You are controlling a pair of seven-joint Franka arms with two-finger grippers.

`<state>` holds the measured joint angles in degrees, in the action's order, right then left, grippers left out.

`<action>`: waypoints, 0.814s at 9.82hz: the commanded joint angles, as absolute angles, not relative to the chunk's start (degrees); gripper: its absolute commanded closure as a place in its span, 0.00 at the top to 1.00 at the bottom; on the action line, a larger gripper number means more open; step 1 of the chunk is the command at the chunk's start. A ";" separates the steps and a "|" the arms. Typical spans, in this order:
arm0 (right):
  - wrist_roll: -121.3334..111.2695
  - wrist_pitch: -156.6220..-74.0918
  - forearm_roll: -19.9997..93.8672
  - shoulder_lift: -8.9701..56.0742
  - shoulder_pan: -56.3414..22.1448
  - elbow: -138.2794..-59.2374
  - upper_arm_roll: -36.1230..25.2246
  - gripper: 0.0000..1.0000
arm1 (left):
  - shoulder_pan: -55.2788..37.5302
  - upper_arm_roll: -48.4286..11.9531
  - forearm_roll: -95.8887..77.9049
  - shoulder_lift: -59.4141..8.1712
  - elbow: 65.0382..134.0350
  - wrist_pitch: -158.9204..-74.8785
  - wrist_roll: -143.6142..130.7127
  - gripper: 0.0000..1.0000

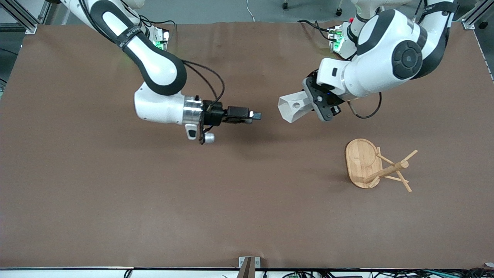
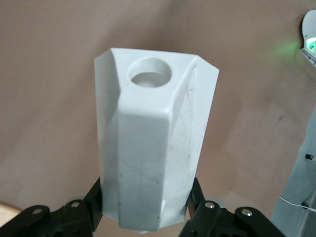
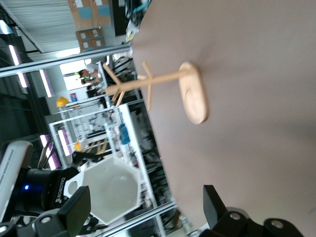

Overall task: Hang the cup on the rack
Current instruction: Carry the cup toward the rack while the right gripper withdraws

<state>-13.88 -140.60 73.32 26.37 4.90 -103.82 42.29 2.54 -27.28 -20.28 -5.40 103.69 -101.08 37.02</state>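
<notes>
Brown desk (image 1: pixel 115 200) fills the front view, both arm bases along its upper edge, cables and green lights near them. Left hand (image 1: pixel 313 105) is up in the air over the desk's middle band, toward the left arm's end, pinching the cup (image 1: pixel 294 107) by its base end. Cup lies on its side in the grip, hexagonal rim pointing toward the right arm, handle hole facing upward. Right hand (image 1: pixel 257 115) hovers over the middle of the desk, pointing at the cup with a clear gap between them, nothing held. The rack (image 1: pixel 376 165) stands on the desk nearer the front camera than the cup, toward the left arm's end; oval base flat, post and pegs upright.

Left wrist view: cup (image 2: pixel 155 143) fills the frame, blocky handle with its round hole turned to the camera. Black fingers (image 2: pixel 91 200) press against both sides of the cup near its base. Plain brown desk (image 2: pixel 44 74) beneath.

Right wrist view: right hand's fingers (image 3: pixel 74 210) spread wide, nothing between them. Cup's (image 3: pixel 113 187) hexagonal mouth faces this camera, white interior visible, with the left hand (image 3: pixel 49 190) holding it. Rack (image 3: pixel 163 89) on the desk (image 3: pixel 247 74), well apart from the cup, pegs branching off the post. Lab shelving and ceiling lights in the background.
</notes>
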 commanded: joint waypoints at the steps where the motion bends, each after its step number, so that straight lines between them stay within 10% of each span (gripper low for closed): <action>1: -13.01 -139.66 65.25 20.77 5.89 -107.38 36.16 1.00 | 2.55 -24.71 -20.04 -3.78 107.67 -102.74 36.13 0.03; 8: -13.62 -133.80 15.02 15.82 5.89 -107.60 9.36 1.00 | 2.55 -13.36 -16.96 -8.07 106.96 -112.66 19.96 0.04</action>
